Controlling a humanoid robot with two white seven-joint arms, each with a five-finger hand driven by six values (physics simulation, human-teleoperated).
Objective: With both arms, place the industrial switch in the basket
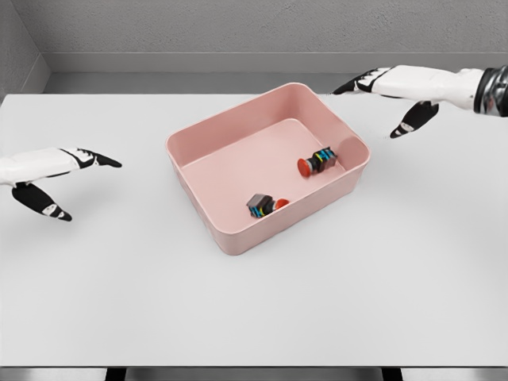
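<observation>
Inside basket (198, 147), two switches (317, 162) (262, 205), both hands (59, 171) (389, 95) empty

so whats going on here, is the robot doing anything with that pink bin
Nothing is being handled right now. Two industrial switches with red buttons already lie inside the pink basket, one toward its right side and one by the near wall. The left hand and right hand are both open and empty, hovering over the white table on either side, clear of the basket.
</observation>
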